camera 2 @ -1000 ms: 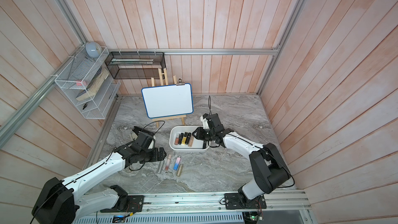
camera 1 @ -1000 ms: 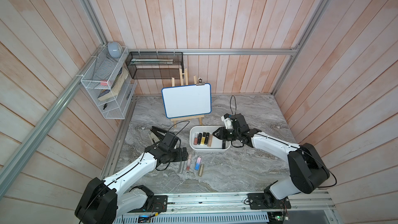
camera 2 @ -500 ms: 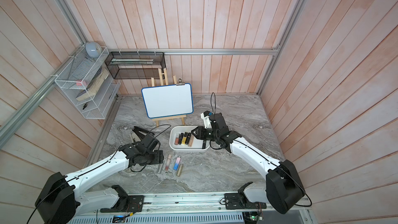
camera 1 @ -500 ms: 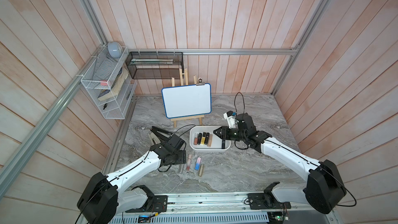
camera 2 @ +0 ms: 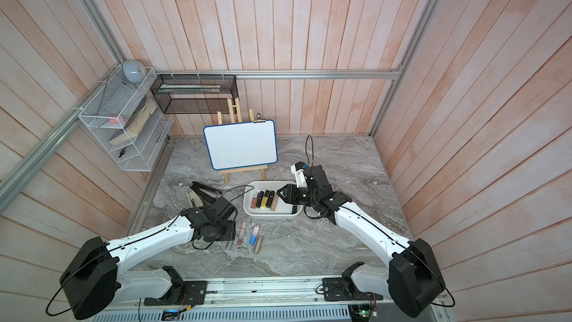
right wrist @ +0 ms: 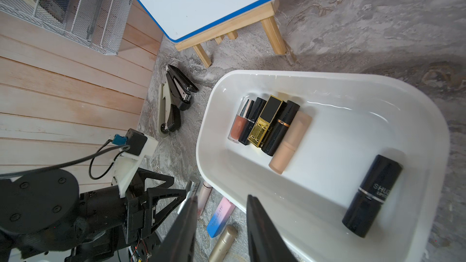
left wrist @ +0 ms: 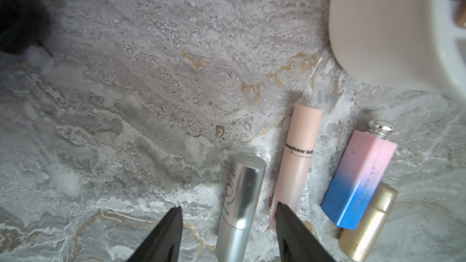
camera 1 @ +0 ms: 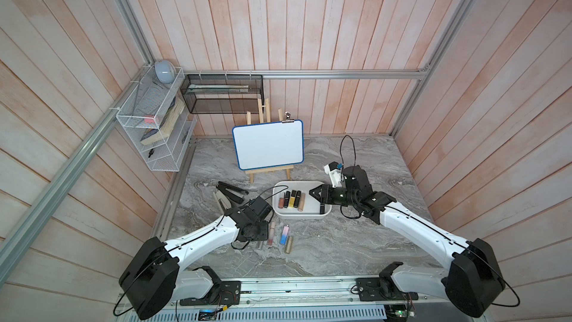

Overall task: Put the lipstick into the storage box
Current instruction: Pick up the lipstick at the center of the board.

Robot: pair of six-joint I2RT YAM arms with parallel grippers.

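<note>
Left wrist view shows silver lipstick (left wrist: 239,205) between fingers (left wrist: 164,238), seemingly untouched.

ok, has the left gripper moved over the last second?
Yes. The left gripper has shifted away from the stapler, toward the front rail; its fingers now flank the silver lipstick.

My left arm (camera 1: 201,239) and right arm (camera 1: 418,227) wear white shells with black joints, thin black cables looping alongside. My left gripper (left wrist: 228,205) and right gripper (right wrist: 222,196) are tapered matte-black blades. A white camera mount (camera 1: 331,175) behind the right gripper carries a blue plug (camera 1: 340,166).
</note>
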